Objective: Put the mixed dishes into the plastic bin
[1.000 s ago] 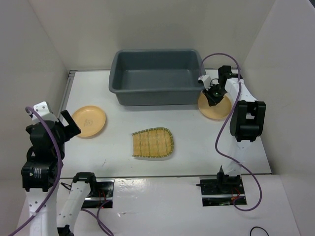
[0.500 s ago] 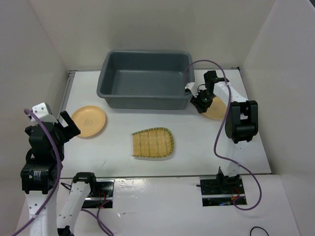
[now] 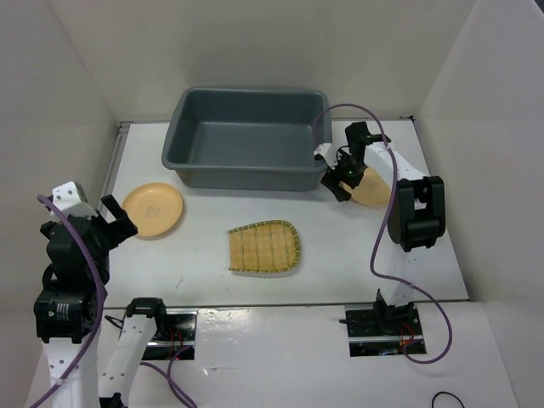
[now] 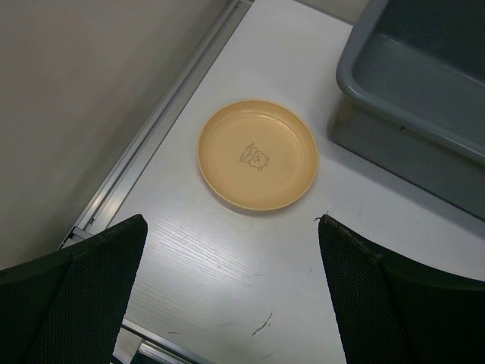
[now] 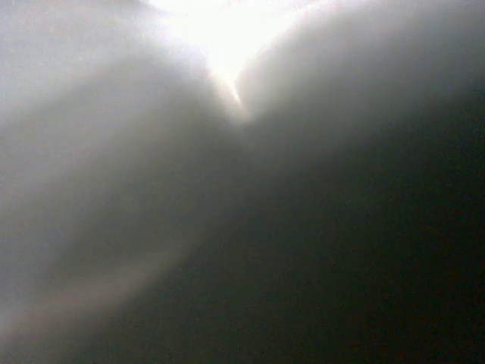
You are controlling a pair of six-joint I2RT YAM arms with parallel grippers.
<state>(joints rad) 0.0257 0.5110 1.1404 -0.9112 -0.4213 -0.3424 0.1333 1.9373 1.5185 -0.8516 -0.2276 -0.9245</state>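
Left gripper (image 4: pixel 231 226) (image 3: pixel 115 223): fingers spread wide, gripping nothing, hanging above the table (image 3: pixel 340 246). Just ahead of the fingertips lay a plate (image 4: pixel 258 155) (image 3: pixel 153 209), flat on the table, a small printed figure at its centre, nothing touching it. Further ahead and off to the fingers' right stood the bin (image 4: pixel 402 155) (image 3: pixel 238 177), its near corner apart from the plate.

Right gripper (image 3: pixel 336 181): down low against the bin's right end wall, at the near corner. Its fingers were parted wide; the wrist view gave only grey blur with a bright glare at the top. A second plate (image 3: pixel 372 189) sat just beside the fingers, on the side away from the bin, partly hidden under the arm. Could not tell whether the fingers touched it.

Tray (image 3: pixel 264 247): flat on the table, well apart from both grippers, roughly between them and nearer the arm bases than the bin. The bin's visible floor held no dishes.
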